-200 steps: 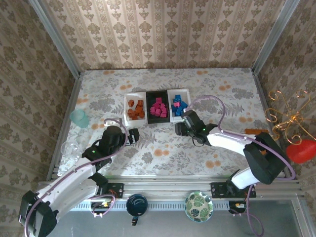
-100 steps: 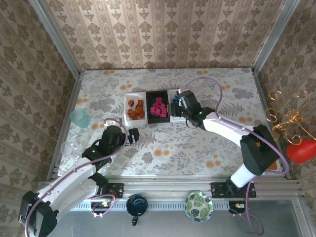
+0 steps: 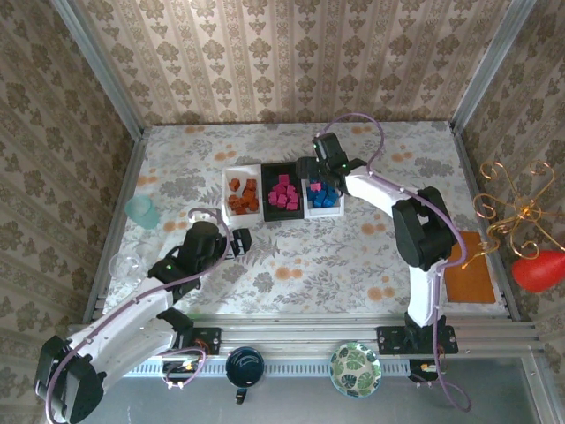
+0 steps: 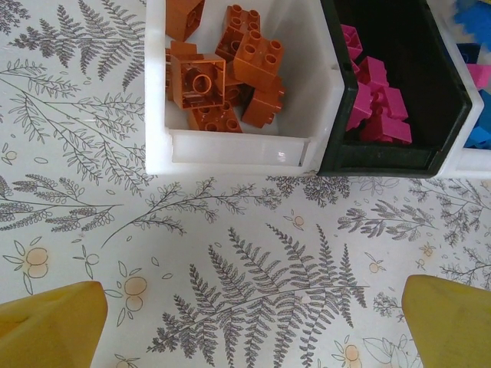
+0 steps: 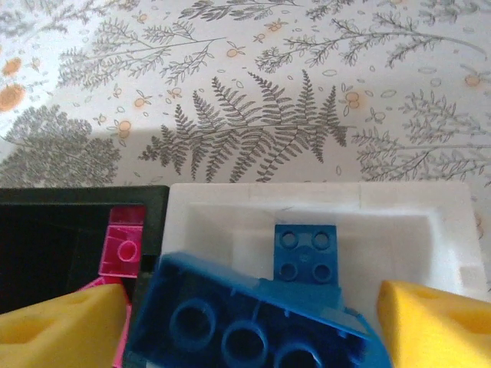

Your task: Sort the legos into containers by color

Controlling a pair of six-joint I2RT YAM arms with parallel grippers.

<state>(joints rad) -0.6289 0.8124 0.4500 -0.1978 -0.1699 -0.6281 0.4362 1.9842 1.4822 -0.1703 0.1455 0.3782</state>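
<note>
Dropping a blue brick (image 5: 207,307) into the white tray (image 5: 414,230) just right of the black tray (image 4: 383,159): that is the step I read here. The brick hangs tilted over the near end of the tray, between the yellow fingers (image 5: 61,326) of the right gripper (image 5: 249,326). The fingers stand wide, and a sliver of tray shows between the brick and the far-side pad. Whether it is pinched or loose I cannot tell. A second blue brick (image 5: 305,253) lies flat on the tray floor beyond it.

Pink bricks (image 4: 376,100) are piled inside the black tray. Orange bricks (image 4: 230,77) fill the other white tray (image 4: 230,147), which touches the black tray's left wall. The colours look unmixed except for a pink brick among the blue ones.

The left gripper (image 4: 245,330) hovers over the fern-print cloth (image 4: 253,253), near the black tray on its front-left side. Its jaws are fully apart with nothing between them.

Progress: sorting looks close to done. The orange blots on the cloth read as print, and I can't make out a loose brick from above.

Next move, as I judge it: get the fingers clear of the blue brick so it settles inside the tray walls. Then lift straight up without clipping the rim shared with the black tray, and scan for leftovers.

No brand, label or writing can be read anywhere.
</note>
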